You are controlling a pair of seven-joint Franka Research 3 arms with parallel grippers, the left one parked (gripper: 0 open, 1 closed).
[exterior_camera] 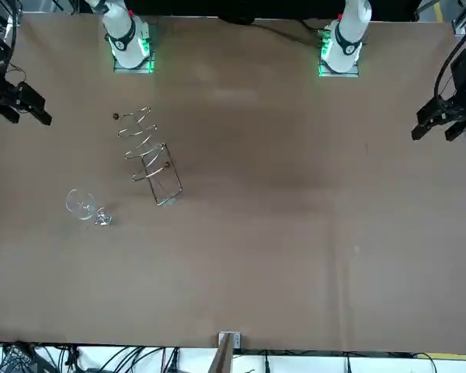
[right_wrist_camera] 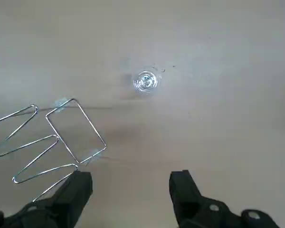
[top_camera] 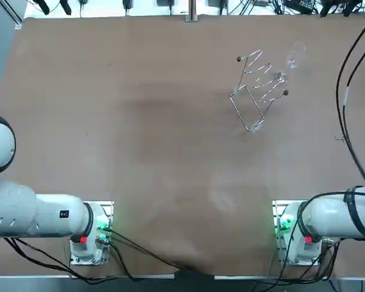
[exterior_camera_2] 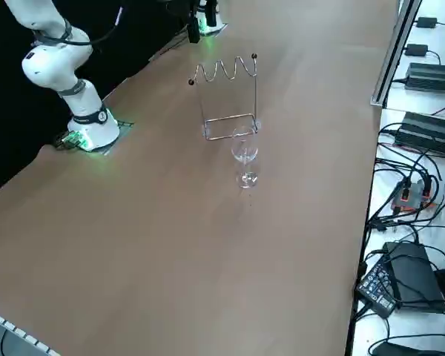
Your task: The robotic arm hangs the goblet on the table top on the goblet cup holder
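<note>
1. Top: the goblet [top_camera: 295, 56] stood on the table [top_camera: 109, 121] near the wire holder [top_camera: 258, 91], on the holder's side away from the arms' bases.
2. Front: the goblet [exterior_camera: 83, 206] stood near the holder's [exterior_camera: 147, 155] foot. The claw [exterior_camera: 27, 110] hung beside the holder, clear of it.
3. Right side: the goblet [exterior_camera_2: 245, 159] was upright by the foot frame of the holder [exterior_camera_2: 230, 96].
4. Right wrist: the claw [right_wrist_camera: 131, 187] was released, fingers spread wide and gripping nothing, beside the holder [right_wrist_camera: 47, 142]. The goblet [right_wrist_camera: 146, 81] stood apart from the holder's foot.
</note>
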